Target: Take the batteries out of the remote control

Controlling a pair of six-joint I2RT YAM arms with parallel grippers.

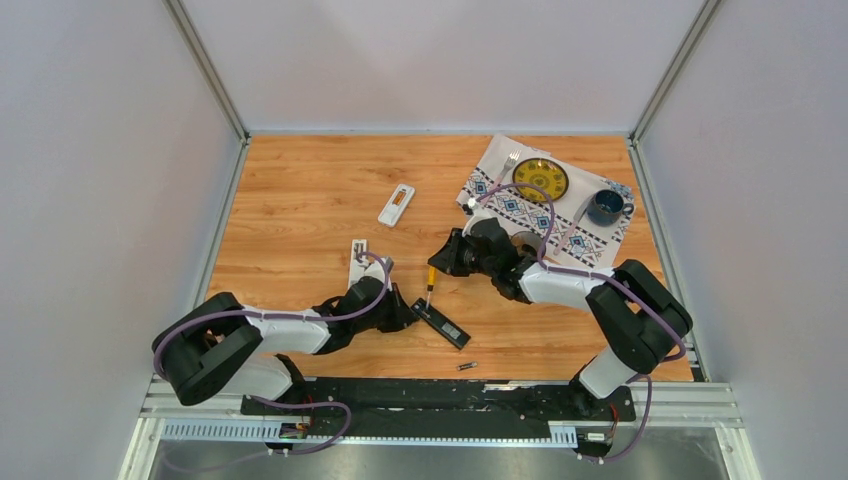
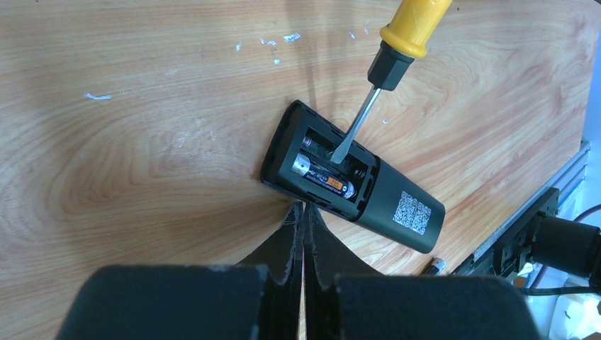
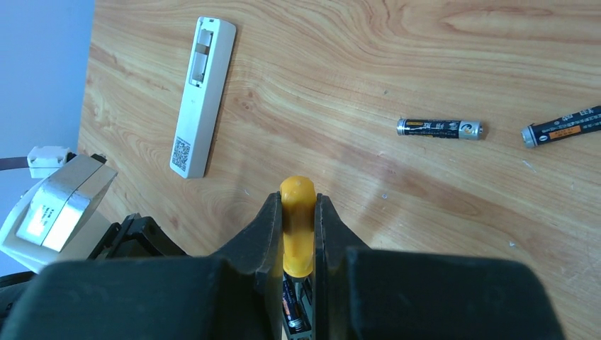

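Bright even lighting, soft faint shadows, sharp tabletop, blurred near claws, wide-angle edge bending

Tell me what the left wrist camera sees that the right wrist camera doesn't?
Only the left wrist view shows the black remote with its code sticker, the metal tip of the screwdriver in the open compartment, and the shut left gripper. Only the right wrist view shows a white remote and the right gripper squeezing the yellow handle. Both show the screwdriver, a battery in the compartment, the wooden table, and loose batteries, maybe not the same ones.
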